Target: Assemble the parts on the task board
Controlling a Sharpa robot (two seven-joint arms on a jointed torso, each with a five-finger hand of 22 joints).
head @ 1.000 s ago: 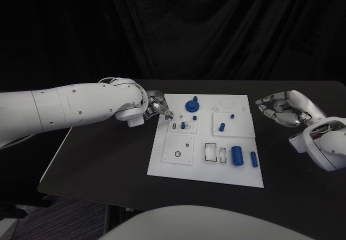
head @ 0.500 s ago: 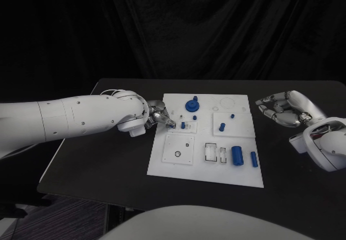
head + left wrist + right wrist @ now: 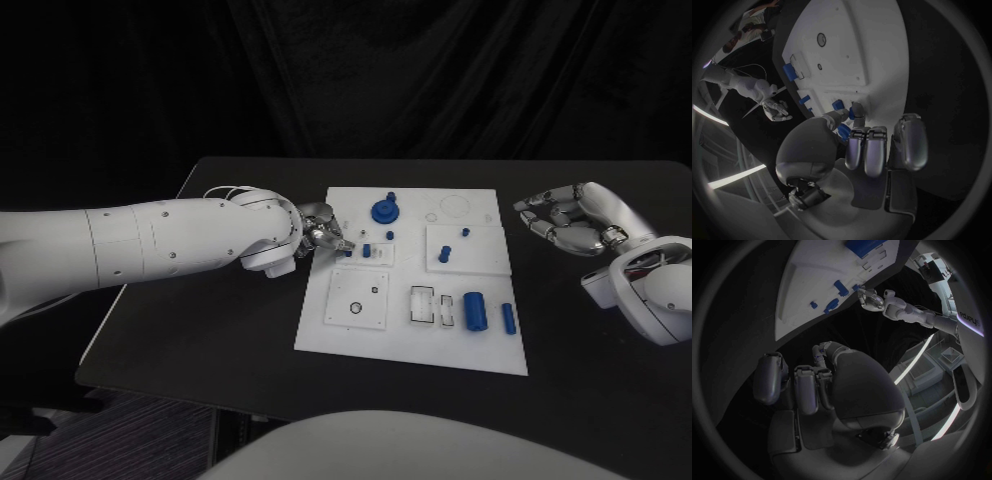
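Task board [image 3: 346, 335] sits mid-table [image 3: 202, 320], blue parts on it: round knob [image 3: 384, 212] near far edge, two cylinders [image 3: 490, 313] twd its right near corner. Left hand [image 3: 320, 232] at board's left edge, fingertips [image 3: 856, 111] pinching a small blue peg [image 3: 850, 113] over the board. Right hand [image 3: 565, 220] off board's right side, apart from it, fingers curled in w/ nothing held.

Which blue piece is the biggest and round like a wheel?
The round blue part at the board's far edge; the other blue parts are thin pegs or blocks.
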